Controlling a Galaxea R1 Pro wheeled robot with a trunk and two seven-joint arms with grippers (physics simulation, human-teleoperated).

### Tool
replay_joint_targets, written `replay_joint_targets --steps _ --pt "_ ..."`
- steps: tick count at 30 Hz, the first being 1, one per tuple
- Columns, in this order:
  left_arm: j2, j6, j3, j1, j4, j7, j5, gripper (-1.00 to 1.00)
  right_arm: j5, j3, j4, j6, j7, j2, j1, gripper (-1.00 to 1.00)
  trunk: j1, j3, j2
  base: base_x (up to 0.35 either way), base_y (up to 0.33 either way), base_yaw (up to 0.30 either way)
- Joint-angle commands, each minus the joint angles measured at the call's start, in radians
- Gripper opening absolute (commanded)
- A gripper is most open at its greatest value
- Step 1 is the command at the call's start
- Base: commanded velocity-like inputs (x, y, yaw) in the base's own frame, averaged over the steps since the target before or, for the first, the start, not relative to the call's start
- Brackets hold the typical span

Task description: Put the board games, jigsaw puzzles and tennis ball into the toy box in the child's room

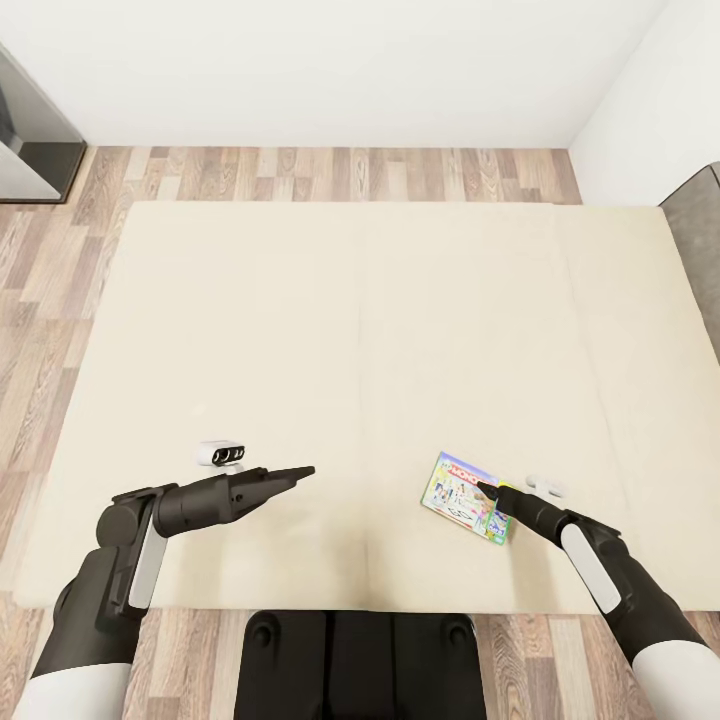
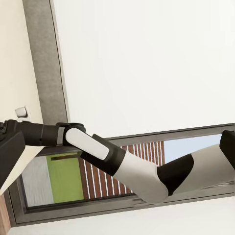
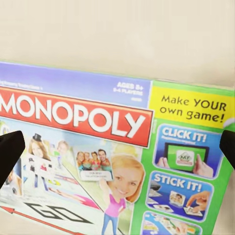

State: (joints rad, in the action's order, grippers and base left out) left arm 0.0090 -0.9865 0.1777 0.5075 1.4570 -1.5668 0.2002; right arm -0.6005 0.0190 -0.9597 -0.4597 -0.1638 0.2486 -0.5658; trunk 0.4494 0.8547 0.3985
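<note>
A: Where's the game (image 1: 468, 497)?
B: Flat on the bed (image 1: 300, 330), near right. Right gripper (image 3: 117, 147) fingers apart, straddling it.
A: Advice?
B: Lower squarely, then close. Left gripper (image 1: 300, 472): fingers apart.

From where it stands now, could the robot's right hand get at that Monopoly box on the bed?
Probably yes. The right hand is already right over the Monopoly box, its dark fingertips spread either side of the cover. The box lies flat on the bed, with a small white object near it.
</note>
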Motion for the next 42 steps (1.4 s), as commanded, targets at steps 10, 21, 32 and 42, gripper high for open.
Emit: replay_joint_targets --steps 10,21,32,42 --pt "0.0 -0.011 0.0 0.0 0.0 -0.004 -0.001 1.0 -0.005 0.001 -0.001 -0.001 0.013 0.004 0.0 1.0 0.001 0.001 0.002 0.0 0.0 0.0" --pt "0.0 0.023 0.0 0.0 0.0 -0.004 -0.001 1.0 -0.005 -0.002 0.003 0.002 0.015 0.013 -0.001 1.0 0.001 0.001 0.002 0.0 0.0 0.0" --pt "0.0 0.03 0.0 0.0 0.0 -0.004 -0.001 1.0 -0.005 -0.002 0.004 0.003 0.015 0.015 -0.001 1.0 0.001 0.001 0.002 0.0 0.0 0.0" --pt "0.0 0.031 0.0 0.0 0.0 -0.004 -0.001 1.0 -0.005 -0.002 0.02 0.003 0.016 0.014 -0.001 1.0 0.001 0.001 0.002 0.0 0.0 0.0"
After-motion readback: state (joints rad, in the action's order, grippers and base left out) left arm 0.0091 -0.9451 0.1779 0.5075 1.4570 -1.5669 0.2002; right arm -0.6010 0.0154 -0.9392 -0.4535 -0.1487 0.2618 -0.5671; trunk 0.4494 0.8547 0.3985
